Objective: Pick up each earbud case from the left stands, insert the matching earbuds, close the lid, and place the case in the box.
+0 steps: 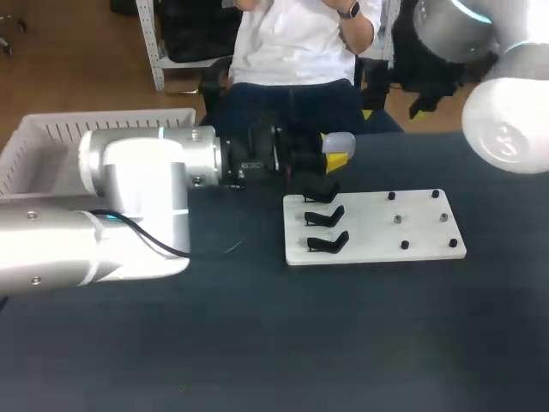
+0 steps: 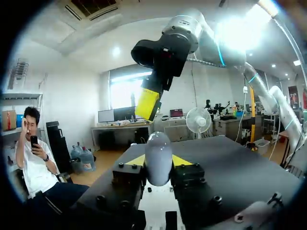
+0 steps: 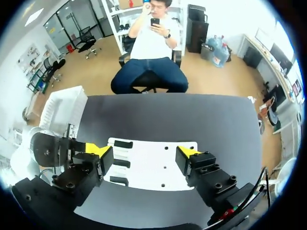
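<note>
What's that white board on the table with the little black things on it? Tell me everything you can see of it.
The white board is a flat, rectangular plate, plastic by its look, lying flat on the dark table. Down its left side three black stands sit one behind another, all of them empty. Its right half carries six small pegs, set in pairs. Nothing else rests on it.

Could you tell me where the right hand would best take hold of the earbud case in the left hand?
Probably its free rounded end. The earbud case sits clamped between the left hand's yellow fingers, its smooth dome sticking out ahead of them. The open right hand would best come from ahead, closing across the sides left uncovered.
</note>
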Controlling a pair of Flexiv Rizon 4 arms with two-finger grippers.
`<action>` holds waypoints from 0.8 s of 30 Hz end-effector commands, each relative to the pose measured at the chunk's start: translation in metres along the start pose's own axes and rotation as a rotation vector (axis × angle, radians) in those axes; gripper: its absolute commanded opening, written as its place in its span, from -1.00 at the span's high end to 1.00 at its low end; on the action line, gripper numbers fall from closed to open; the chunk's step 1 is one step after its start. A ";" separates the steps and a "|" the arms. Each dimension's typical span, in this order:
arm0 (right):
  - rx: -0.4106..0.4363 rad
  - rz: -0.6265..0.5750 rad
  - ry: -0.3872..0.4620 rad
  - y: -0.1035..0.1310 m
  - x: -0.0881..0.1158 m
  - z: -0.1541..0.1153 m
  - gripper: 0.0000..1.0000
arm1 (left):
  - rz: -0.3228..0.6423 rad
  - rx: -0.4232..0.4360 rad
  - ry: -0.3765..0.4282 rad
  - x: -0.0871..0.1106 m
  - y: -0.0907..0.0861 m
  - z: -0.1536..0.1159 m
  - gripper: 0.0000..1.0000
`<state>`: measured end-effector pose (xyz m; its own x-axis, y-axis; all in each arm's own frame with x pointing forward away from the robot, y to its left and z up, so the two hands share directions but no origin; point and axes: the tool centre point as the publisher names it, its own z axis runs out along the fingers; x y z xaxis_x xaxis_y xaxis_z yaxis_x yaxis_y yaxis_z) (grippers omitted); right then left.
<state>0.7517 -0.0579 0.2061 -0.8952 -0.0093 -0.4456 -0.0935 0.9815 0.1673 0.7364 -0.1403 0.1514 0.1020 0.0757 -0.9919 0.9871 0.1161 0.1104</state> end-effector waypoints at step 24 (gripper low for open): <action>0.022 0.163 -0.047 -0.005 0.026 0.014 -1.00 | 0.132 -0.409 0.251 -0.029 0.058 -0.266 1.00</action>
<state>0.7350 -0.0654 0.1842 -0.8905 0.1498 -0.4296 0.0537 0.9723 0.2276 0.7703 0.1011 0.1976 0.1463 0.3461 -0.9267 0.8739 0.3938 0.2850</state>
